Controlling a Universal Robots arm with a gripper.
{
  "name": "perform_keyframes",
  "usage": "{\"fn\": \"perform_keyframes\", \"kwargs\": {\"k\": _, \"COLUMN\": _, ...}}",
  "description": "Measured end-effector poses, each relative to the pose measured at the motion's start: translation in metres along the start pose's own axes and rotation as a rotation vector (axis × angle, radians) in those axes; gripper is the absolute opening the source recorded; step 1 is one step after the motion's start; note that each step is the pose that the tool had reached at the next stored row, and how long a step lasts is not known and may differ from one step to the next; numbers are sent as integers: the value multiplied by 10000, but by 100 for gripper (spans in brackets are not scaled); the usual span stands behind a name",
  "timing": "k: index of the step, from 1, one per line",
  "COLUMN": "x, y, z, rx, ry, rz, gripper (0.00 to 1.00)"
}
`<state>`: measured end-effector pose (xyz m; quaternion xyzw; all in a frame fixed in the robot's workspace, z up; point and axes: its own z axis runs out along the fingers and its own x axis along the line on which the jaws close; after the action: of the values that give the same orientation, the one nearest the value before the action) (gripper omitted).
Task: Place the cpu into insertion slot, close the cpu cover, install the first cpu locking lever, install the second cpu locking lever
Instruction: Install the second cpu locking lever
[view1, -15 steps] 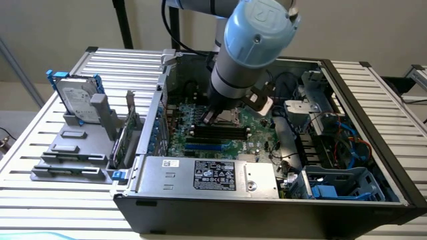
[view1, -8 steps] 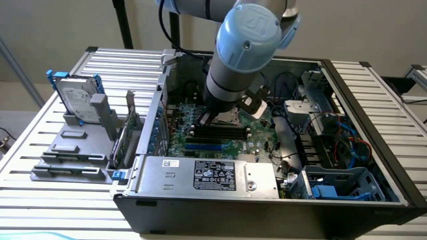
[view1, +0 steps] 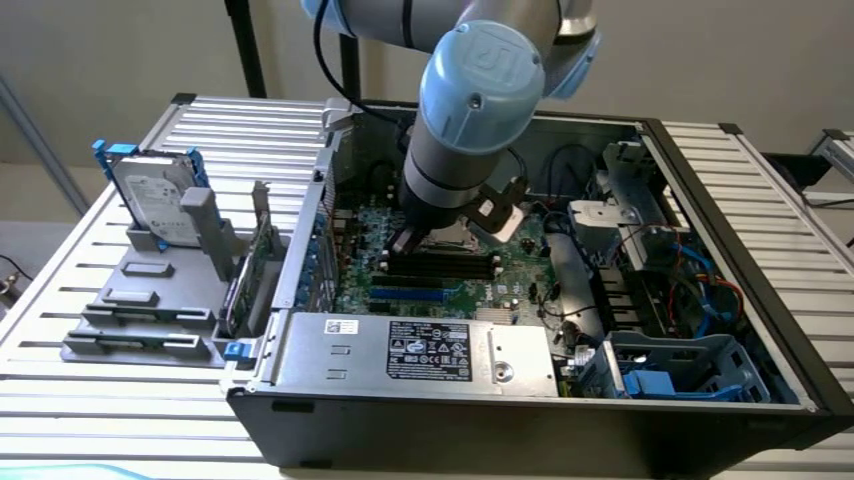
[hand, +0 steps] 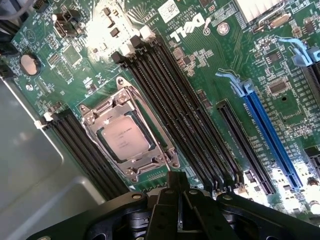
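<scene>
One cpu (hand: 127, 137) seated under cpu cover (hand: 131, 131) in wrist view | hand (hand: 177, 200) state: closed, empty

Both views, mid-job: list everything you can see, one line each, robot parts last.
cpu: one, silvery face up, seated in the insertion slot
insertion slot: one, silvery rim, on the motherboard between memory slot banks
cpu cover: one, silvery frame, lying flat around the chip
motherboard: one, green, floor of the case
memory slots: several, long, black, on both sides of the socket
blue expansion slot: one, blue, beside a black one
coin battery: one, silver, on the board
power supply: one, grey, labelled, front of the case
computer case: one, black, open, on the slatted table
hard drive: one, silver, standing in a grey holder at the exterior view's left
arm: one, grey and light blue, reaching into the case
</scene>
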<state>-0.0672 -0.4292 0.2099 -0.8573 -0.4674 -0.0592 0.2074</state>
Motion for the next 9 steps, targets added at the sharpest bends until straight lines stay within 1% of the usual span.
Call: {"fn": "perform_keyframes", "kwargs": {"k": 9, "x": -4, "y": 5, "z": 98, "rx": -1, "ry": 4, "rz": 3, "gripper": 11}}
